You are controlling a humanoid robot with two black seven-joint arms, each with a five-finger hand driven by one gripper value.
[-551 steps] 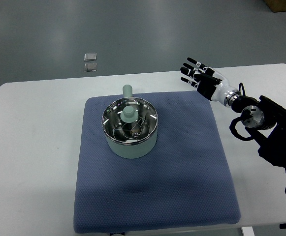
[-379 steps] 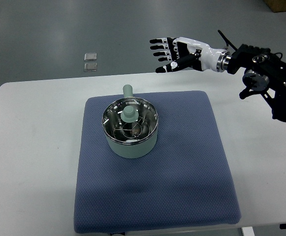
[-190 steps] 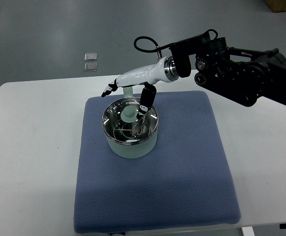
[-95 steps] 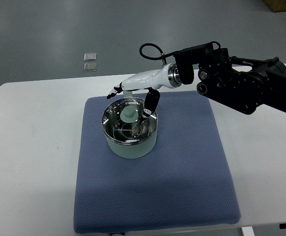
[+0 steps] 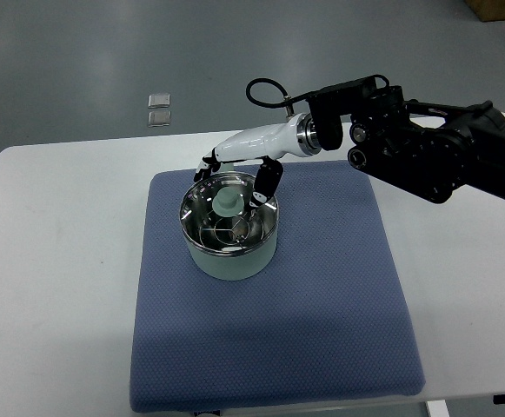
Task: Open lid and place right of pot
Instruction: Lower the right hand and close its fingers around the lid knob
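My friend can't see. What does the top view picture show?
A robot's right hand reaches over a pale green pot, fingers spread around the lid's knob without gripping it. The lid is on the pot, which sits on a blue mat on a white table.

Right hand [image 5: 239, 169]: it started well off to the right, above the blue mat's far right corner, with fingers spread. It rose, swung left across the far edge of the blue mat [image 5: 339, 287], then dropped over the pot [image 5: 229, 228].
Fingers [image 5: 264, 181]: they went from spread wide to curling down around the lid knob [image 5: 227, 202], the dark thumb tip closing in at the knob's right side.
Right arm [image 5: 426, 148]: it stretched further into view from the right edge.
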